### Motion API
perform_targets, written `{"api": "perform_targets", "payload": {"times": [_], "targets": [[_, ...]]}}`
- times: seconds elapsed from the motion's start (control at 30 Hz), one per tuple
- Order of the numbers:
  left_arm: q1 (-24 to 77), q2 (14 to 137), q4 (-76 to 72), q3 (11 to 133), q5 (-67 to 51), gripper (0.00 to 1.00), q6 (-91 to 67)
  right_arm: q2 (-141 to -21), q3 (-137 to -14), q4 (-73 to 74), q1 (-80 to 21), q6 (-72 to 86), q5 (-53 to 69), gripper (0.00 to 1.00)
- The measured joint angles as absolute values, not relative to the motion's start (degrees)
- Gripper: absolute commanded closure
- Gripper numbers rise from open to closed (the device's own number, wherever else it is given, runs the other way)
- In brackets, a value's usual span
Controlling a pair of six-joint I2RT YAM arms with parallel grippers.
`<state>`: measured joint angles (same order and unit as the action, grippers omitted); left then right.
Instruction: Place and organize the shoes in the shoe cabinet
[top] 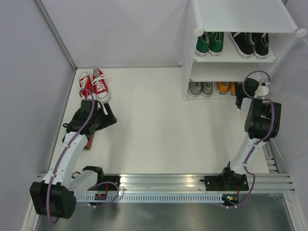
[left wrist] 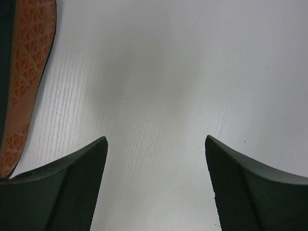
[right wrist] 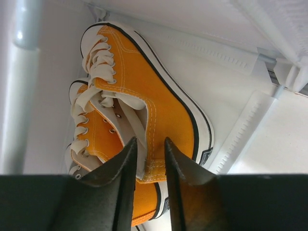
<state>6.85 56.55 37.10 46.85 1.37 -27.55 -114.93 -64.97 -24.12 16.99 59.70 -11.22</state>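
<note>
The white shoe cabinet [top: 240, 14] stands at the back right. A green pair [top: 209, 43] and a black pair [top: 250, 43] sit on its upper shelf. A grey pair [top: 200, 88] and an orange pair [top: 226, 87] sit on the lower shelf. My right gripper [top: 239, 98] reaches into the lower shelf. In the right wrist view it [right wrist: 150, 142] is opening at the heel collar of an orange shoe [right wrist: 163, 101], next to the other orange shoe [right wrist: 98, 139]. A red pair [top: 94, 84] stands on the floor at the back left. My left gripper [top: 107, 118] is open and empty just in front of it [left wrist: 155, 142].
A thing with an orange-brown patterned sole [left wrist: 29, 72] lies at the left of the left wrist view and shows under the left arm [top: 90, 141]. Grey walls close in the left, back and right sides. A metal rail [top: 168, 183] runs along the near edge.
</note>
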Motion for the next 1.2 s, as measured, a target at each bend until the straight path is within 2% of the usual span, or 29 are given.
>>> {"api": "perform_targets", "payload": {"times": [0.13, 0.5, 0.9, 1.03, 1.1, 1.2], "targets": [[6.85, 56.53, 37.10, 46.85, 1.37, 0.15, -27.55, -114.34, -63.79, -24.45, 17.17, 59.11, -10.76, 0.55], [6.85, 56.53, 37.10, 46.85, 1.37, 0.14, -27.55, -104.77, -58.39, -21.50, 17.12, 56.38, -8.91, 0.56], [6.85, 56.47, 37.10, 46.85, 1.43, 0.11, -27.55, -85.03, -52.42, -0.43, 16.75, 48.53, -11.31, 0.55], [6.85, 56.03, 37.08, 46.83, 1.58, 0.09, -27.55, -75.90, -52.18, 5.32, 15.68, 42.39, -11.20, 0.42], [6.85, 55.29, 37.08, 46.81, 2.07, 0.09, -27.55, -71.48, -53.15, 8.78, 14.98, 39.20, -10.81, 0.39], [6.85, 54.24, 36.97, 46.78, 3.01, 0.08, -27.55, -65.34, -55.07, 13.08, 13.28, 35.35, -9.13, 0.25]]}}
